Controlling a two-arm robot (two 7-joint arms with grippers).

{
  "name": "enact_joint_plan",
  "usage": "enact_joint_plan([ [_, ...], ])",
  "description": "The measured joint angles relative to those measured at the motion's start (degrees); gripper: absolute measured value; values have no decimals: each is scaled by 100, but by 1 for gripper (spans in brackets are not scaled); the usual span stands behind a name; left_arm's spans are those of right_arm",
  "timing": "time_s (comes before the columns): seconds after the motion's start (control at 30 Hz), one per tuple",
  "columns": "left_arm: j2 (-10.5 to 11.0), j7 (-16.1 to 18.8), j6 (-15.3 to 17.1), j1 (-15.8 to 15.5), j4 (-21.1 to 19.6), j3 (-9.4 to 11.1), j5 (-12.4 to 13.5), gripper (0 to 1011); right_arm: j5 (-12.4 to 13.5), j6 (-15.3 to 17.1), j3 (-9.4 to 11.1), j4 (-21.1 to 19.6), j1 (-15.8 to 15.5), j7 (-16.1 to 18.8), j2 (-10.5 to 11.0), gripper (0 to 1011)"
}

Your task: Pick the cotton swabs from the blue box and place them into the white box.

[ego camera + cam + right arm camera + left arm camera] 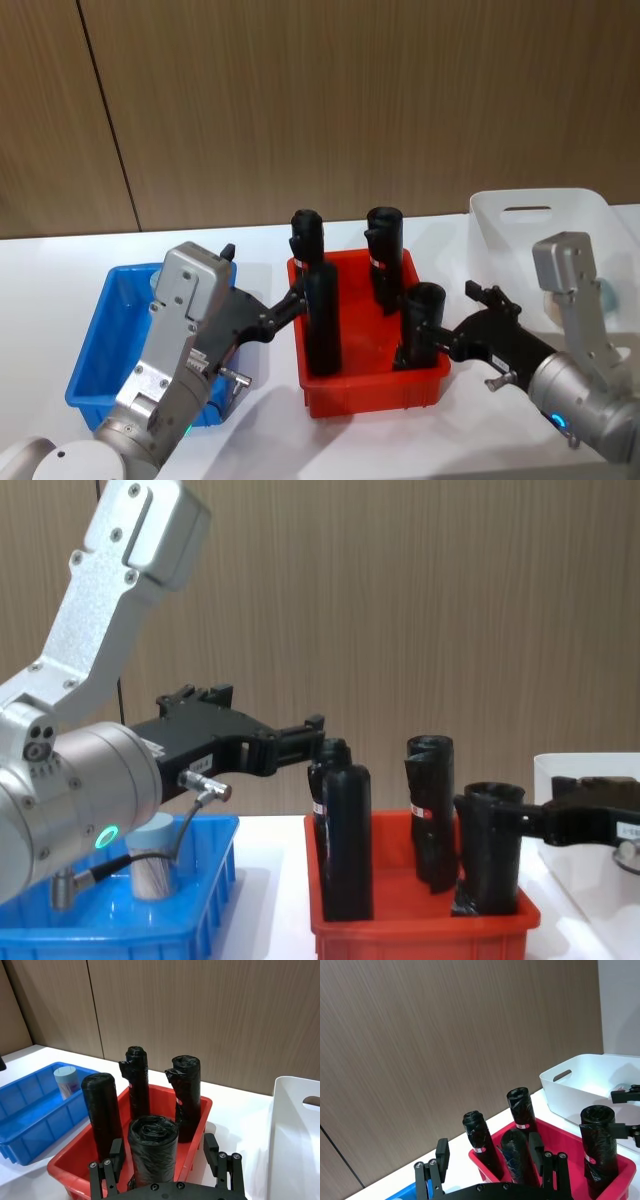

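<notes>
On the white tabletop (60, 260), a bright blue ribbed plastic box (95, 350) sits left, a red plastic bin (372, 385) of black rolls (322, 318) centre, and a smooth white plastic box (520, 225) far right. The left tool (288, 303) hangs spread between blue box and red bin; the right tool (462, 320) hangs spread between red bin and white box. One clear cotton-swab jar with a pale blue lid (66, 1081) stands in the blue box.

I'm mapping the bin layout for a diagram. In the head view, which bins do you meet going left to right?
Blue box → red bin holding black rolls → white box.
</notes>
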Motion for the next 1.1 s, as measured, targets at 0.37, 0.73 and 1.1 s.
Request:
enact_joint_plan([
  [0.37, 0, 0, 0, 0, 0, 0, 0, 1004, -135, 25, -39, 379, 269, 207, -104, 1001],
  [0.73, 0, 0, 0, 0, 0, 0, 0, 1004, -199, 92, -87, 613, 418, 433, -163, 1001],
  [1.1, 0, 0, 0, 0, 0, 0, 0, 1004, -219, 112, -99, 862, 577, 487, -225, 797],
])
